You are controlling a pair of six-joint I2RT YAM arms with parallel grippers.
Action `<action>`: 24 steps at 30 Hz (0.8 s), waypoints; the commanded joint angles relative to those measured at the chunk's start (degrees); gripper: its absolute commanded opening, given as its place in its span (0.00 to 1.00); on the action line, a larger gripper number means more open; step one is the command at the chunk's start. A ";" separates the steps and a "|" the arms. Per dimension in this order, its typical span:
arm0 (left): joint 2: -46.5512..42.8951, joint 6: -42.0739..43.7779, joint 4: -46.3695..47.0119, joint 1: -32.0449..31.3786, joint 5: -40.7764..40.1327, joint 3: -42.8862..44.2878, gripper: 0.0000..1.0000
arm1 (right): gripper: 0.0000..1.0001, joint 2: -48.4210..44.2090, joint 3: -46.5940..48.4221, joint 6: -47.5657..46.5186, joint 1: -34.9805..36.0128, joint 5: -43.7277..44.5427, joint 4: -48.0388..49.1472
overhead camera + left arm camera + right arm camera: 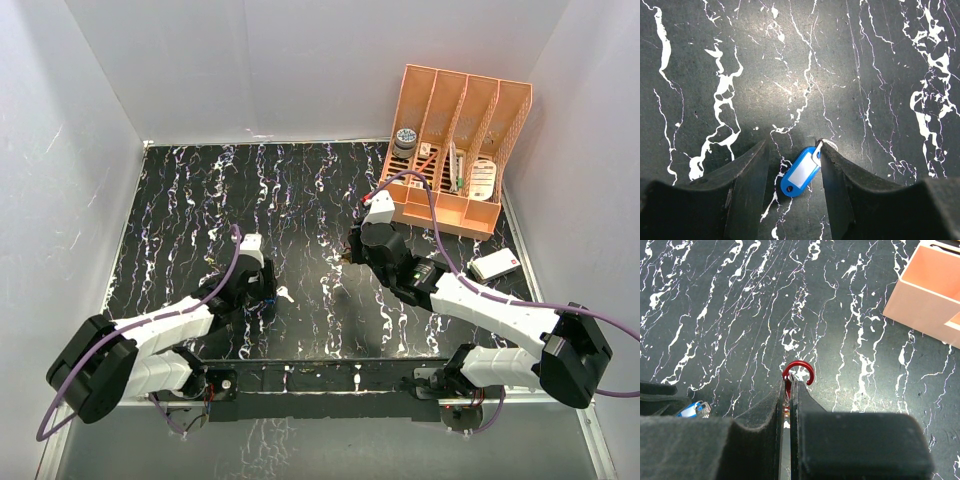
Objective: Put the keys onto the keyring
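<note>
The right claw (788, 386) is clenching the stiff, slippery keyring (799, 363) while the parted left claw (793, 146) is straddling the light blue key (800, 174), likely best pinched across its plastic head.

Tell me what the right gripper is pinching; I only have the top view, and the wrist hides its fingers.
Observer: The right gripper is shut on the red keyring; its open hook sticks out past the fingertips.
Operator: And the left one?
Observer: The left gripper is open, low over the table, with a blue key tag lying between its fingers.
Operator: Gripped?
Observer: No. The tag lies flat; only its metal end looks to touch one finger.
</note>
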 commanded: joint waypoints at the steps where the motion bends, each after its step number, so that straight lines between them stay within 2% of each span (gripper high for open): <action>1: 0.07 0.88 -0.81 -0.78 -1.37 2.07 0.43 | 0.00 -0.34 0.76 0.16 0.09 1.05 3.01; 24: 3.52 1.46 1.77 -4.04 -2.45 2.14 0.41 | 0.00 -0.77 0.58 0.22 0.09 1.34 2.71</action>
